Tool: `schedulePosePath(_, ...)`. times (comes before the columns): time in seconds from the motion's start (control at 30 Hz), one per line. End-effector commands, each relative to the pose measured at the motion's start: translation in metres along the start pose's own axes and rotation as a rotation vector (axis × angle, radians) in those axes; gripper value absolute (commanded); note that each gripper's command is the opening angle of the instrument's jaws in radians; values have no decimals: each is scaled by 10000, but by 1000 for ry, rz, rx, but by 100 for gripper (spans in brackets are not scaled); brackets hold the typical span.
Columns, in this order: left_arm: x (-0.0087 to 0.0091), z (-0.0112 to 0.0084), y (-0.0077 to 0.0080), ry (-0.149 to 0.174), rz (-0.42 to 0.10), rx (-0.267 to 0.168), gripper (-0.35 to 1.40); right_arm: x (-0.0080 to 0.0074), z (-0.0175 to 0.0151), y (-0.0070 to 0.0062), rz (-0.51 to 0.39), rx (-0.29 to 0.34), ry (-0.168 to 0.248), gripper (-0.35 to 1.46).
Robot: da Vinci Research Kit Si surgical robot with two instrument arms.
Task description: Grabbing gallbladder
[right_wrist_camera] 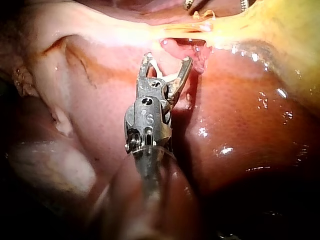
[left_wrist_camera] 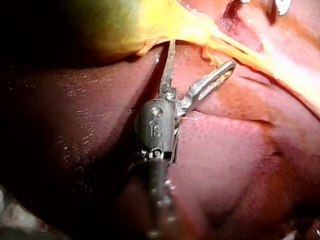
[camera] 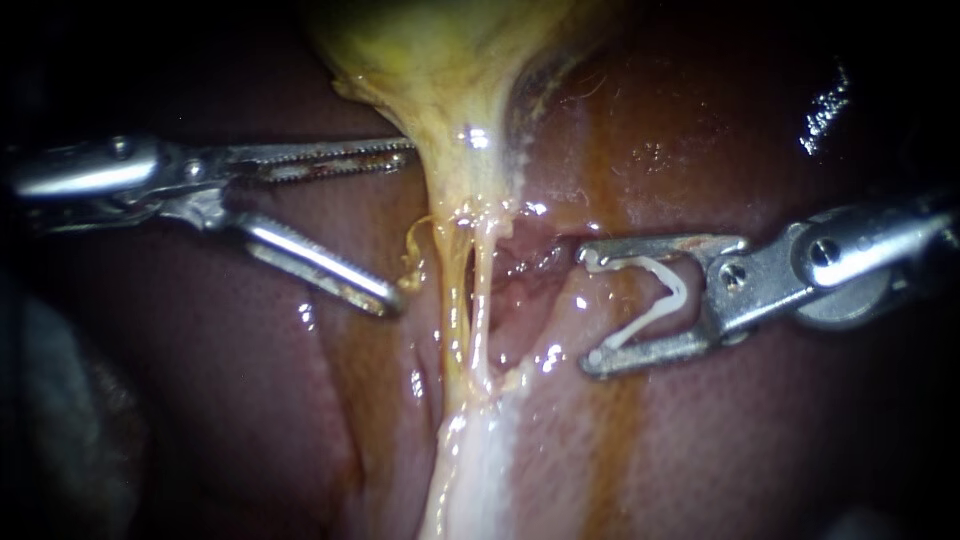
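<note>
A: Underneath everything lies the liver (camera: 230, 420), a wet red-brown slab with bright glints, filling the view from left to right.

B: And the gallbladder?

A: The soft yellow-green gallbladder (camera: 430, 50) sits at the far side, in the centre. It narrows to a neck and runs toward the near side as a pale yellow-white band of tissue (camera: 470, 450) over the liver.

B: The left instrument?

A: The slender steel left instrument (camera: 398, 228) enters from the left, its jaws spread wide and gripping nothing. The far, toothed jaw ends at the left edge of the gallbladder's neck; I cannot tell whether it touches. The near, smooth jaw ends just beside the band.

B: And the right?

A: The steel right instrument (camera: 588, 308) lies to the right of the band, near it but apart. Its jaws stand apart with a white V-shaped clip (camera: 681, 293) seated between them, one end against each jaw tip, so they hold the clip and no tissue.
</note>
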Motion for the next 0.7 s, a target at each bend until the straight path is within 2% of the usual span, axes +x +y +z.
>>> schedulePosePath(0.03,-2,2,0,0,-5,2,69,0,0,0,0,0,0,50)
schedulePosePath(0.3,-7,10,3,0,-32,9,39,1,0,0,0,0,0,50)
schedulePosePath(0.43,-7,8,3,-9,-32,9,10,1,0,0,0,0,0,50)
schedulePosePath(0.6,-9,2,3,-24,-31,7,-5,1,0,0,0,0,0,50)
schedulePosePath(0.7,-9,-1,3,-30,-31,6,-26,1,0,0,0,0,0,50)
